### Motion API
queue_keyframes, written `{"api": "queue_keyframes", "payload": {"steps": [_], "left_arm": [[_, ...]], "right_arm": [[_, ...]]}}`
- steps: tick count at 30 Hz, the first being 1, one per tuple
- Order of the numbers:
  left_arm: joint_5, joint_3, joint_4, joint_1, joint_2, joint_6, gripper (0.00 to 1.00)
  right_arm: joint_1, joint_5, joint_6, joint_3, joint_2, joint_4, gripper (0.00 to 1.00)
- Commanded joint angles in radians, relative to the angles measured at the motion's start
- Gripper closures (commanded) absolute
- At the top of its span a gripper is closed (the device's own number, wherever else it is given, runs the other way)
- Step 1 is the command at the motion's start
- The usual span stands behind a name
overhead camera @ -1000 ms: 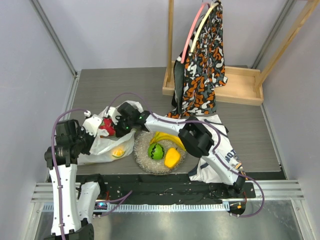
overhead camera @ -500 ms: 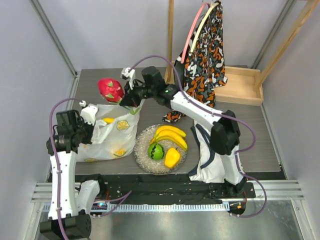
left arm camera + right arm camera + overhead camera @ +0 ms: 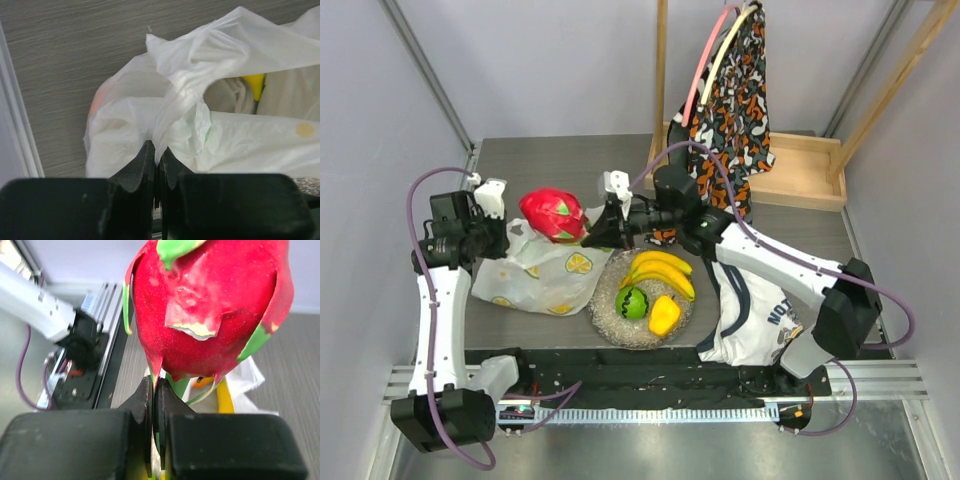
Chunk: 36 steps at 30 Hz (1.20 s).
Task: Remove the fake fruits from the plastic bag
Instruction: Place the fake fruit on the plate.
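Observation:
My right gripper (image 3: 592,236) is shut on a leaf tip of a red dragon fruit (image 3: 552,214) and holds it in the air over the plastic bag (image 3: 545,275). The fruit fills the right wrist view (image 3: 210,310). My left gripper (image 3: 502,228) is shut on a twisted handle of the bag (image 3: 172,112) at its left end. The bag is white with lemon prints and lies on the table. Something yellow (image 3: 254,82) shows inside it. Yellow bananas (image 3: 662,273), a green ball (image 3: 634,302) and a yellow pepper (image 3: 664,315) lie in a round basket (image 3: 605,320).
A white jersey with navy trim (image 3: 750,305) lies right of the basket. An orange-black patterned cloth bag (image 3: 725,130) hangs from a wooden rack (image 3: 800,175) at the back right. Grey walls close in the table on both sides.
My right gripper lifted the dragon fruit out of the bag, swung it to the back, then brought it forward and lower over the bag. My left gripper moved back, pulling the handle.

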Motion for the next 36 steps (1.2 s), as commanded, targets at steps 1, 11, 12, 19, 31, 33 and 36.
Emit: {"api": "queue_keyframes", "payload": {"steps": [1, 11, 12, 19, 31, 33, 36], "left_arm": [[0.135, 0.047, 0.076, 0.004, 0.02, -0.112, 0.92], [-0.126, 0.179, 0.15, 0.005, 0.132, -0.207, 1.0], [-0.143, 0.207, 0.153, 0.005, 0.155, -0.222, 1.0], [-0.294, 0.444, 0.173, 0.03, 0.256, -0.408, 1.0], [-0.348, 0.528, 0.173, 0.079, 0.206, -0.445, 1.0], [-0.325, 0.514, 0.168, 0.079, 0.192, -0.445, 1.0], [-0.325, 0.475, 0.165, 0.077, 0.169, -0.436, 1.0]], "right_arm": [[0.079, 0.122, 0.275, 0.07, 0.091, 0.603, 0.99], [0.192, -0.143, 0.111, 0.296, 0.179, 0.562, 0.99], [0.182, -0.185, -0.078, 0.238, 0.144, 0.47, 0.99], [0.006, -0.293, -0.883, 0.213, 0.005, -0.43, 0.99], [-0.075, -0.022, -1.928, 0.106, 0.083, -1.035, 0.99], [-0.082, -0.005, -1.953, 0.116, 0.117, -1.024, 0.99], [-0.094, 0.015, -1.93, 0.164, 0.189, -1.007, 0.99]]}}
